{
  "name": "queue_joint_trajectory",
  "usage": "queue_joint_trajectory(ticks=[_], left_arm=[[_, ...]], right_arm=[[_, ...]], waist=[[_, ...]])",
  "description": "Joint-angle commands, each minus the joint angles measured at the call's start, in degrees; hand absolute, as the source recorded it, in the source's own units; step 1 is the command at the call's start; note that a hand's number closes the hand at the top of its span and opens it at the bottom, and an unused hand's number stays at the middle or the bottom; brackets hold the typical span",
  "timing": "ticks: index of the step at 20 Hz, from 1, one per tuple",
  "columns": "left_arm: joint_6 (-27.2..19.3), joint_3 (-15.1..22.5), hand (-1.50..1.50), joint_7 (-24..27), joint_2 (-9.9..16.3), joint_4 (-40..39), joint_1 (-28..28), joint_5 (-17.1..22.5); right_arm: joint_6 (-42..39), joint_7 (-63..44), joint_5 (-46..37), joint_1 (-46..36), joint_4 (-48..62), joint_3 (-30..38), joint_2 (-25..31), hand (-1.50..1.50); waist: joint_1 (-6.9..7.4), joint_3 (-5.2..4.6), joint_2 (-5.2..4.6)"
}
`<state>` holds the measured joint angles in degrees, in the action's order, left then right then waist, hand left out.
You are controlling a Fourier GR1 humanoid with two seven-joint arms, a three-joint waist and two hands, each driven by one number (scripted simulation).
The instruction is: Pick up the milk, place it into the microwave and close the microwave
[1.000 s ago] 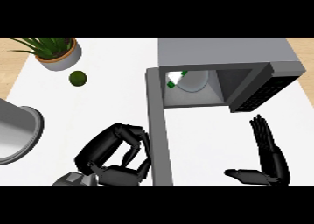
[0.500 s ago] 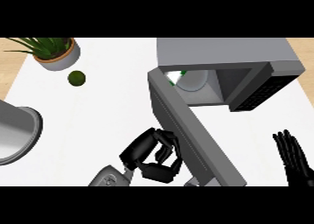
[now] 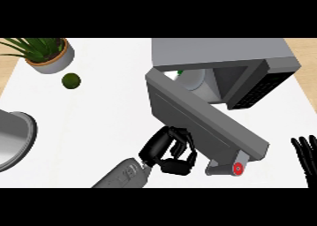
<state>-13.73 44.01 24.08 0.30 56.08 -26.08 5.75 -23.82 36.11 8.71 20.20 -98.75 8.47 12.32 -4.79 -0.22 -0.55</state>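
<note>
The grey microwave (image 3: pixel 226 55) stands at the back right of the white counter. Its door (image 3: pixel 203 121) is swung partway in, running diagonally from the hinge at the upper left down to the handle end by a red button (image 3: pixel 237 168). Through the remaining gap I see the white milk carton (image 3: pixel 192 80) with a green top inside the cavity. My left hand (image 3: pixel 168 152) is against the outer face of the door, its fingers curled and touching the panel. My right hand (image 3: pixel 309 155) is at the lower right edge, fingers straight and up, holding nothing.
A potted plant (image 3: pixel 48 53) stands at the back left with a small dark green lime (image 3: pixel 70 80) in front of it. A large grey pot (image 3: pixel 7 141) sits at the left edge. The microwave's keypad (image 3: pixel 265 88) is at the right end of its front.
The door has swung from standing wide open toward the cavity, with my left hand following it rightward. My right hand has drawn back to the lower right edge.
</note>
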Motion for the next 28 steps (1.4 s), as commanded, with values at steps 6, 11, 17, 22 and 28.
queue_joint_trajectory(ticks=[6, 11, 17, 22, 28], left_arm=[[-6.7, 9.1, 1.5, 4.4, -0.28, -4.21, -6.62, 15.0], [-12.11, 9.51, 1.5, 3.56, -0.28, -1.16, -10.39, 21.41], [-21.83, 7.68, 1.5, 4.53, -0.29, -1.37, -12.96, 27.59], [-25.42, 7.0, -1.5, 3.45, -0.3, -3.29, -17.51, 32.5], [-29.04, 6.31, -1.5, 0.76, -0.3, -6.59, -21.69, 36.83]], right_arm=[[-1.65, -6.86, 4.27, 0.84, -9.62, -2.36, 0.01, -1.5], [-4.5, -10.07, 6.7, -1.14, -12.2, -2.58, 3.41, -1.5], [-4.32, -12.83, 7.1, -1.74, -15.68, -1.17, 5.89, -1.5], [-3.78, -14.75, 9.24, -4.42, -16.03, 2.03, 8.23, -1.5], [-1.21, -13.49, 3.89, -9.59, -18.2, 8.69, 13.38, -1.5]], waist=[[-2.64, -0.11, -0.68], [-4.96, -0.19, -1.13], [-6.7, -0.21, -1.17], [-8.12, -0.1, -1.81], [-10.5, -0.09, -1.98]])
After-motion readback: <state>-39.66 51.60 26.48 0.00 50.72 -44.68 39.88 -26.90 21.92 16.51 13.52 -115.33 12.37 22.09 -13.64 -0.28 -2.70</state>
